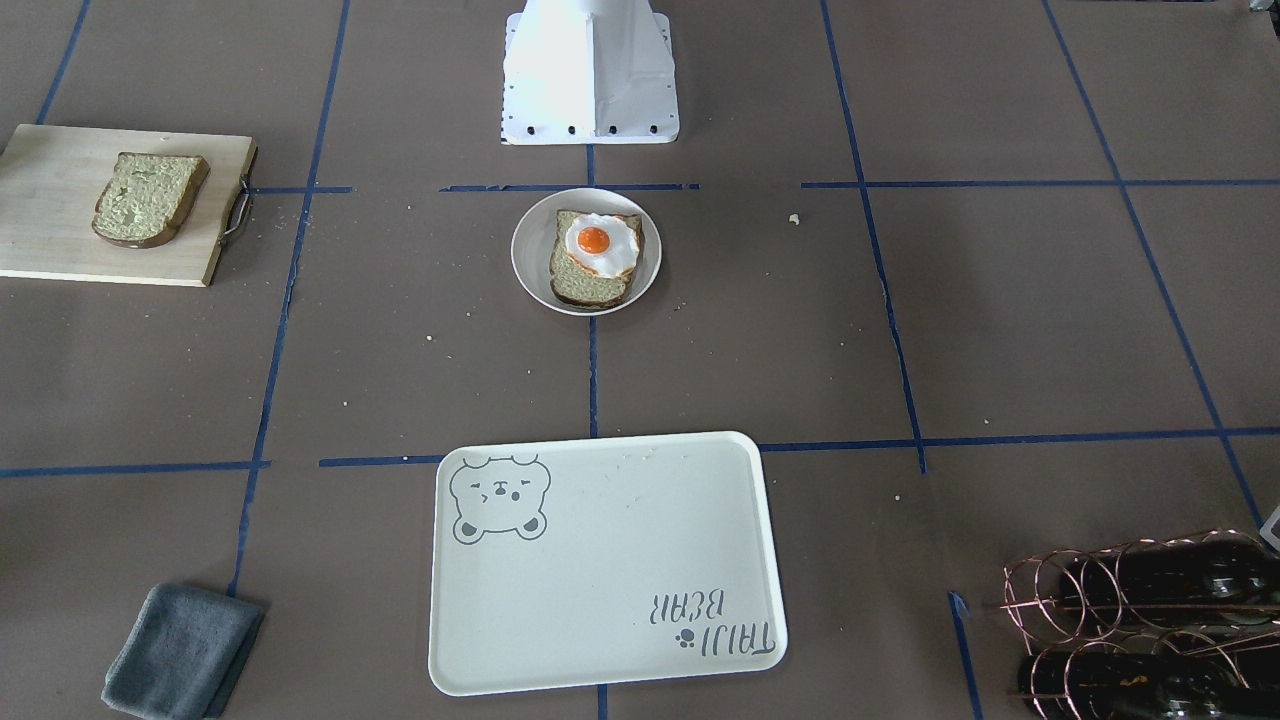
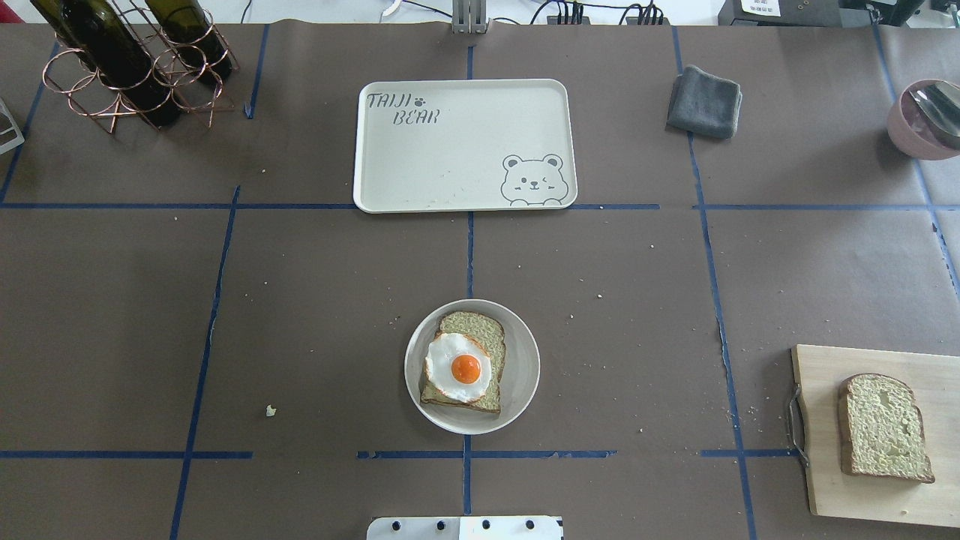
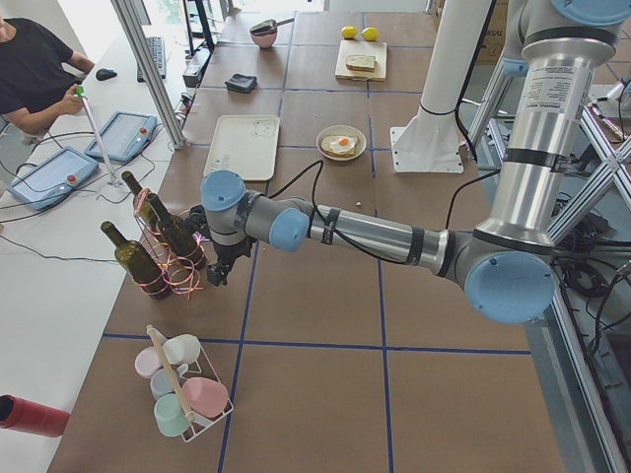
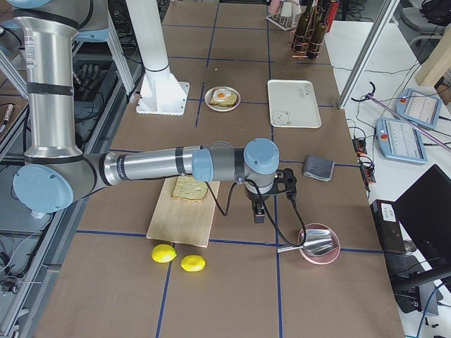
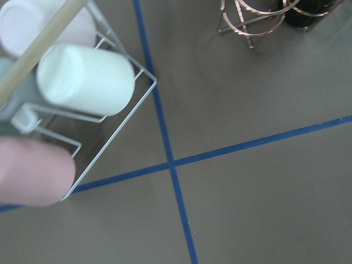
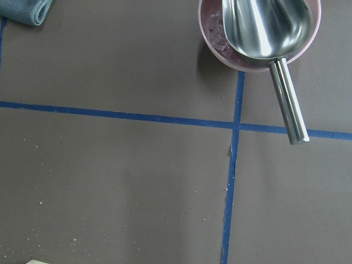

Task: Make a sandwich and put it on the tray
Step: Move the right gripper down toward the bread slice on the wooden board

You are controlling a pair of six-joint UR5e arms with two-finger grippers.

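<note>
One bread slice [image 2: 480, 327] lies on a round white plate [image 2: 525, 375] at the table's middle, with a fried egg [image 2: 459, 367] on top; it also shows in the front view [image 1: 585, 285]. A second bread slice [image 2: 885, 427] lies on a wooden cutting board [image 2: 825, 420] at the robot's right. The cream bear tray [image 2: 450, 150] sits empty at the far side. My left gripper [image 3: 217, 274] hangs beside the wine rack, and my right gripper [image 4: 259, 213] hangs over the table past the board. Both show only in side views, and both are open.
A copper rack with wine bottles [image 2: 127, 60] stands far left. A grey cloth [image 2: 705, 101] and a pink bowl with a metal scoop [image 6: 258, 27] lie far right. A wire rack of cups [image 5: 66, 82] sits under the left wrist. Two lemons [image 4: 176, 257] lie near the board.
</note>
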